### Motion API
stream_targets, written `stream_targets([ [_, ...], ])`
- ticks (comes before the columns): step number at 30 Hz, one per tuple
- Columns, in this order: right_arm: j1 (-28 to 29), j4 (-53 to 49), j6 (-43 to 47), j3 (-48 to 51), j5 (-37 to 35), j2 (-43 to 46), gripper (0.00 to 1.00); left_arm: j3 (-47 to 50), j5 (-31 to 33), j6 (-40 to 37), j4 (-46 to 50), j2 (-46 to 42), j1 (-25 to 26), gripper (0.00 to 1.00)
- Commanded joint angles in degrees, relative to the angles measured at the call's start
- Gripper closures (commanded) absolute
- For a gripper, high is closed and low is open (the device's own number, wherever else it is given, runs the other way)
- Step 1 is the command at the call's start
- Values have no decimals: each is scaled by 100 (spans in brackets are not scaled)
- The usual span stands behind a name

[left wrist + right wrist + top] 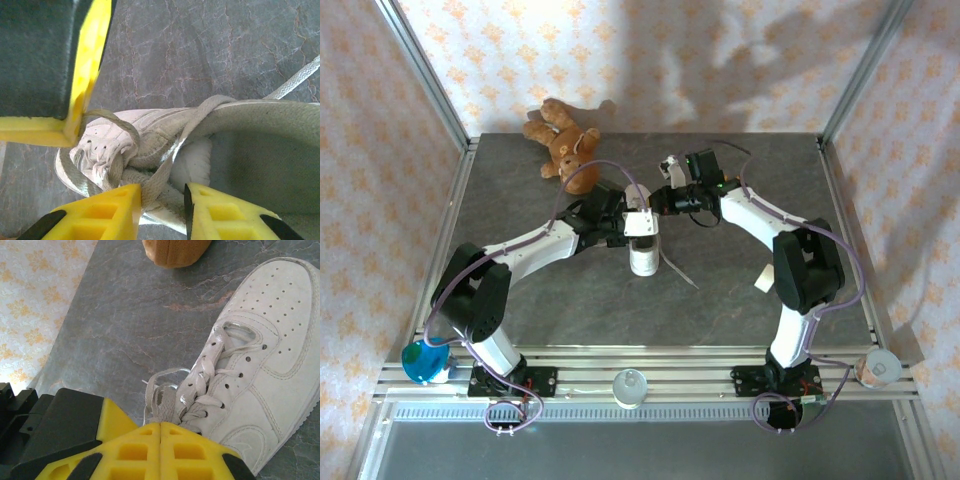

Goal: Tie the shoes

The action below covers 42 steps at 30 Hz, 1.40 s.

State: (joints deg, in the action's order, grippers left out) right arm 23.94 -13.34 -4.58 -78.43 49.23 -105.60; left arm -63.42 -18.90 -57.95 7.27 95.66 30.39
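Observation:
The white shoe stands mid-table with its toe toward the far side; its perforated toe and laced eyelets are plain in the right wrist view. My right gripper is shut on a loop of lace beside the tongue. From the left, my left gripper hangs over the shoe's opening. Its jaws stand apart around a flat lace strand that lies against the left finger. A loose lace end trails on the table to the shoe's right.
A brown teddy bear lies at the table's far left, close to the shoe's toe. A small white tag lies by the right arm. A blue cup and a clear round object sit on the near rail.

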Motion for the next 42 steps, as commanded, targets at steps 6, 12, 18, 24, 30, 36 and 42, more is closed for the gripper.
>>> stream_targets([
  [6, -39, -34, 67, -162, 122, -48, 100, 53, 223, 148, -279, 93, 39, 72],
  [12, -38, -23, 67, -120, 126, -13, 100, 51, 298, 459, -383, 59, 39, 95],
  [18, -65, 14, 32, -66, 102, 19, 100, 331, 84, 890, -806, -246, -63, 100],
  [24, -92, 68, 18, -37, 130, 38, 100, 533, -211, 1321, -1039, -501, -244, 100],
  [30, -92, 195, 1, 7, 292, 39, 100, 461, -615, 1847, -1099, -479, -427, 100],
  [36, -92, 328, -29, 84, 493, 62, 100, 136, -956, 2209, -938, -205, -463, 100],
  [42, -92, 438, -74, 162, 702, 92, 100, -114, -1153, 2497, -858, 94, -461, 100],
])
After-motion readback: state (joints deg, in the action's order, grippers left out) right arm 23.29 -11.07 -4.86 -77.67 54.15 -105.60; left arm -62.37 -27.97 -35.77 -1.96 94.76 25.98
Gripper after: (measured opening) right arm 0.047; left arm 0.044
